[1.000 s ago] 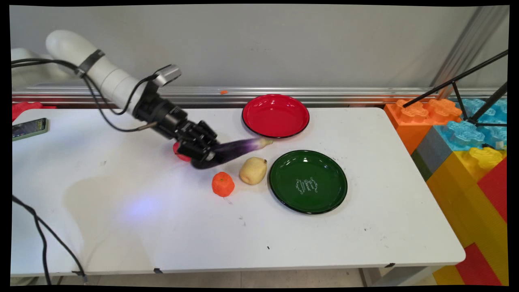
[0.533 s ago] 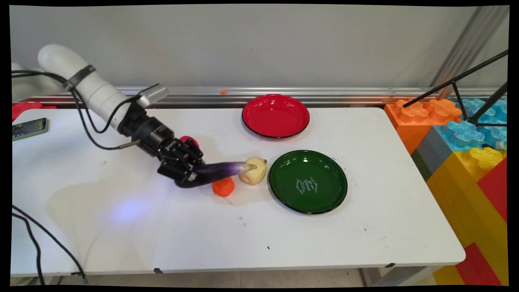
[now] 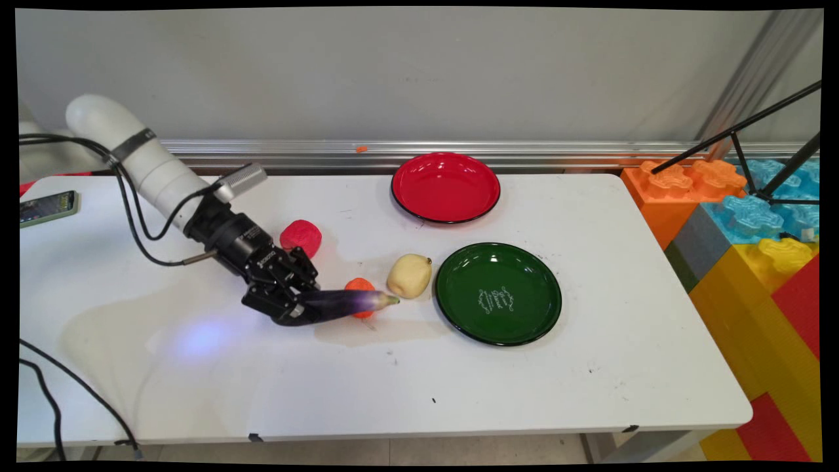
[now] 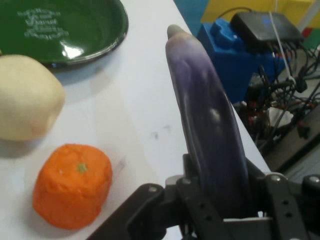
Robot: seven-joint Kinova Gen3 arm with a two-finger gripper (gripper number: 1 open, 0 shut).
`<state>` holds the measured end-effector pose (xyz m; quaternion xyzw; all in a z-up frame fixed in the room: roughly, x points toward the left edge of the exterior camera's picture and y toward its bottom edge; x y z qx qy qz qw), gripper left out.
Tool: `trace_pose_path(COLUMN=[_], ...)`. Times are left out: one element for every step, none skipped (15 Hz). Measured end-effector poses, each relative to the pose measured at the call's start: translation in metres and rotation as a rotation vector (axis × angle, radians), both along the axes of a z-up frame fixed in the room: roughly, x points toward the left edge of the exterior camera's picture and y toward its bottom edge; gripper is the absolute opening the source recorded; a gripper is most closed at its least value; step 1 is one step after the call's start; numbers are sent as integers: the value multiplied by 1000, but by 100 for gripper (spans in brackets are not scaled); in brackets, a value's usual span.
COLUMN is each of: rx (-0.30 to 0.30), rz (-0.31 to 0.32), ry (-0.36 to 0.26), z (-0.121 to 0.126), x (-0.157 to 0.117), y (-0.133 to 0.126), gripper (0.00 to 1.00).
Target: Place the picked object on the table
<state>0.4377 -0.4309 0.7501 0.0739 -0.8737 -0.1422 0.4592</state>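
The gripper point(image 3: 298, 308) is clamped on the thick end of a purple eggplant point(image 3: 341, 303), carrying it just above the table point(image 3: 196, 393) toward its left-middle, stem end pointing at the green plate point(image 3: 498, 293). An orange toy fruit point(image 4: 72, 185) sits just beside it, a yellow fruit point(image 3: 409, 275) nearby. This looks like mid-carry; any lowering calls for clearance from the orange fruit.

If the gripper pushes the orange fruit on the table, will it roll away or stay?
The orange fruit looks squat with flattened sides, so it would probably slide or tip rather than roll far. Its matte, rough surface suggests some grip on the table. It seems light, likely a toy.
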Motion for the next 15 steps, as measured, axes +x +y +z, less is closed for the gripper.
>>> trace_pose_path(rx=[0,-1,-2,-2,-3,-3,-4,-5,-5,-5,-5,-5,-5,-3,-2], rz=[-6,-12,-16,-19,-21,-24,-26,-28,-30,-31,-31,-32,-32,-31,-29], ry=[-2,-5,-7,-9,-10,-12,-14,-16,-18,-19,-21,-22,-23,-23,-22], z=[-4,-8,-12,-16,-18,-21,-25,-29,-32,-34,-36,-38,-41,-43,-45], x=[0,1,1,1,1,1,0,-1,-1,-2,-2,-2,-2,-3,-3], y=[1,1,1,1,1,1,0,-1,-2,-3,-3,-4,-4,-5,-6], gripper=[0,0,0,0,0,0,0,0,0,0,0,0,0,100,100])
